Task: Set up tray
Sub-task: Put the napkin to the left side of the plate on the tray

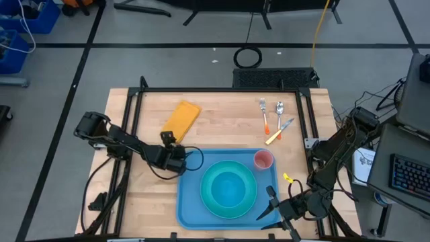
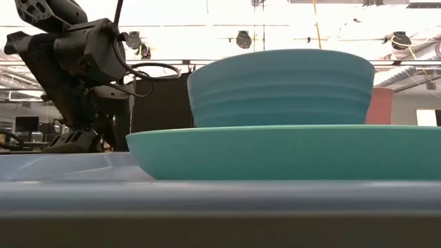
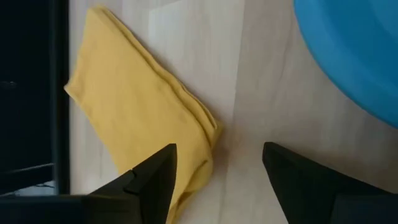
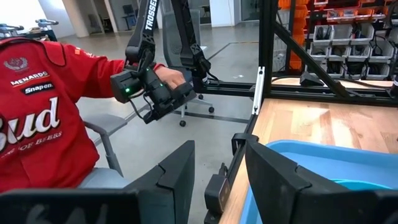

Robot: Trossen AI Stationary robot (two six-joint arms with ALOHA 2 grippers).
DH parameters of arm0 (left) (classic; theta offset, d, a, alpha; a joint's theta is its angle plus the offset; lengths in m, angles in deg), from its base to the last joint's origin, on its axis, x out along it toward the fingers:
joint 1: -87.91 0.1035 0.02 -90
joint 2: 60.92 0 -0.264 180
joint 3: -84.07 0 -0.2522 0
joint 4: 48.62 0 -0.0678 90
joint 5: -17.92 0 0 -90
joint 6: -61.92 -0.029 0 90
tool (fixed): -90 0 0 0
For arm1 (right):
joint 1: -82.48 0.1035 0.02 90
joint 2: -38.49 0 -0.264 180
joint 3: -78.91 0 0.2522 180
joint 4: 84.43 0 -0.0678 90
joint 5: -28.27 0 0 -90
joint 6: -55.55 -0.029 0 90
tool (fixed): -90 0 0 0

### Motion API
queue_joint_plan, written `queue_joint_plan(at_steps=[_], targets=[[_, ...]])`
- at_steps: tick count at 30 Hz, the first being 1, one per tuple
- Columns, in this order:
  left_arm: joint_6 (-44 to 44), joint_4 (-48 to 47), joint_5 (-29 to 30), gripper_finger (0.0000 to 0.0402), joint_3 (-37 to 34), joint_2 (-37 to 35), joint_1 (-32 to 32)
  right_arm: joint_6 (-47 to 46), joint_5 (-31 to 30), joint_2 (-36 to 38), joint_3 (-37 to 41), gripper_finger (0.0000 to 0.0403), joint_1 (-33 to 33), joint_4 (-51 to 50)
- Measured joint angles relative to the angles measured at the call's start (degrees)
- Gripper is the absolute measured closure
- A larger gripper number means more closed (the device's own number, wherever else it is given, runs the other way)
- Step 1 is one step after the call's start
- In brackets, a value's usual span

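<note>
Near edge of bench: the tray (image 1: 191, 202) lies flat here, carrying the teal plate (image 1: 229, 190), a bowl on it and a pink cup (image 1: 263, 160).
Right gripper (image 1: 269, 208): at the tray's near right corner, jaws part open, empty.
Left gripper (image 1: 180, 160): at the tray's far left corner, jaws wide, empty.
Beyond the tray: yellow cloth (image 3: 134, 112) just ahead of the left jaws; cutlery (image 1: 279, 108) farther right.
Advice: I would lower straight over the cloth's folded edge and pinch all layers.

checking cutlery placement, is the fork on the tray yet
No, the fork lies on the bare table, beyond the tray.
</note>
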Motion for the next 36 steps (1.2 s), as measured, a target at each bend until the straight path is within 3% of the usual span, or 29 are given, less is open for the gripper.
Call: queue_joint_plan(at_steps=[8, 18, 24, 30, 36], targets=[[-0.4, 1.0, 1.5, 0.0176, -0.1, 0.5, 2.1, 0.0, 0.0, 0.0, 0.0, 0.0269, 0.0, -0.1], [-5.0, 3.8, -1.2, 0.0210, -0.1, 0.5, 7.2, 0.0, 0.0, 0.0, 1.5, 0.0269, 0.0, 1.0], [-6.7, 5.7, -3.5, 0.0271, -0.2, 0.5, 8.7, 0.0, 0.0, 0.0, 6.1, 0.0269, 0.0, 9.4], [-6.9, 7.1, -5.3, 0.0378, -0.2, 0.6, 9.6, 0.2, 0.0, 0.0, 7.3, 0.0269, 0.0, 11.8], [-4.1, 7.6, -5.2, 0.0389, -0.2, 0.6, 9.8, 1.7, 0.0, 0.0, 7.3, 0.0269, 0.0, 12.8]])
